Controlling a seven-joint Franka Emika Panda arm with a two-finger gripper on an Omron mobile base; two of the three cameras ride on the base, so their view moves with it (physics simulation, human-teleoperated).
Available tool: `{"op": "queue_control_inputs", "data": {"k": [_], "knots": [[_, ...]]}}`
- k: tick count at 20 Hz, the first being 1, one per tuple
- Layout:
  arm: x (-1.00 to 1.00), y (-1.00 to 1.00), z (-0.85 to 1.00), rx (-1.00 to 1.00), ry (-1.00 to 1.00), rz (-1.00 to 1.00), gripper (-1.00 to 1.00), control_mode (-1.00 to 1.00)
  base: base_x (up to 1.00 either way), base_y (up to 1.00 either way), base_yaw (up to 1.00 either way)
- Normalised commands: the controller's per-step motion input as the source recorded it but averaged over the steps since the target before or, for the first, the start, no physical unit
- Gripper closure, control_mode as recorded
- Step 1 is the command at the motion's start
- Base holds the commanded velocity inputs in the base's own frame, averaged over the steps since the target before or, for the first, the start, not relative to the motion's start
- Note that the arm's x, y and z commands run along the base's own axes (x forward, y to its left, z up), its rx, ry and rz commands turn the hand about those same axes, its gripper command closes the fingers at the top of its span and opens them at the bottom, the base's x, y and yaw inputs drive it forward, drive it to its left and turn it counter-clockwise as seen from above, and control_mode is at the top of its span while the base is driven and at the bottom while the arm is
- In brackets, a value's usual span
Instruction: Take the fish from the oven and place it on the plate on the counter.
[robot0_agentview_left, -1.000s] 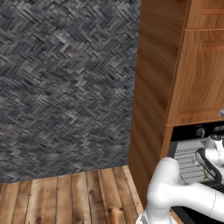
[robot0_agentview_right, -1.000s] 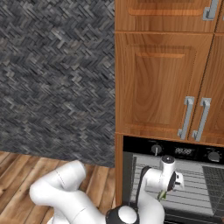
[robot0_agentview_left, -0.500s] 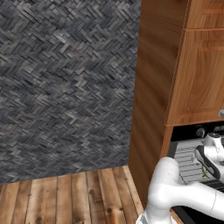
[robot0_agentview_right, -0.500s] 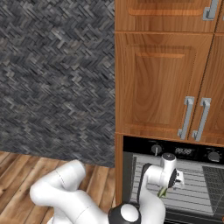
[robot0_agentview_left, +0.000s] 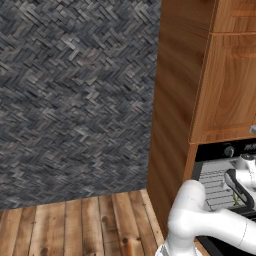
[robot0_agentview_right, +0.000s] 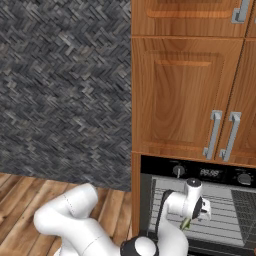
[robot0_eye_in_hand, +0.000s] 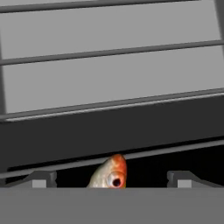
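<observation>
White arm bent low, wrist reaching into black built-in oven (robot0_agentview_right: 210, 200) at 5 o'clock of right base view. Two-finger gripper (robot0_eye_in_hand: 111, 178) spread wide, holding nothing. Small greenish-olive fish (robot0_eye_in_hand: 109, 173) with orange head between fingertips at 6 o'clock, on silver wire rack (robot0_eye_in_hand: 109, 105).

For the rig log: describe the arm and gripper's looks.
The arm is glossy white, with rounded, bulbous links and dark grey joint caps. The gripper has two small dark grey finger tips. No cables or markings are visible.
</observation>
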Motion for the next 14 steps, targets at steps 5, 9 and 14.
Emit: {"op": "queue_control_inputs", "data": {"k": [5, 9, 14], "knots": [[-0.01, 0.00, -0.16, 0.00, -0.02, 0.00, -1.00, -1.00, 0.00, 0.00, 0.00], [-0.36, 0.00, -0.27, 0.00, -0.03, 0.00, -1.00, -1.00, 0.00, 0.00, 0.00], [-0.39, 0.00, -0.43, 0.00, -0.01, 0.00, -1.00, -1.00, 0.00, 0.00, 0.00]]}}
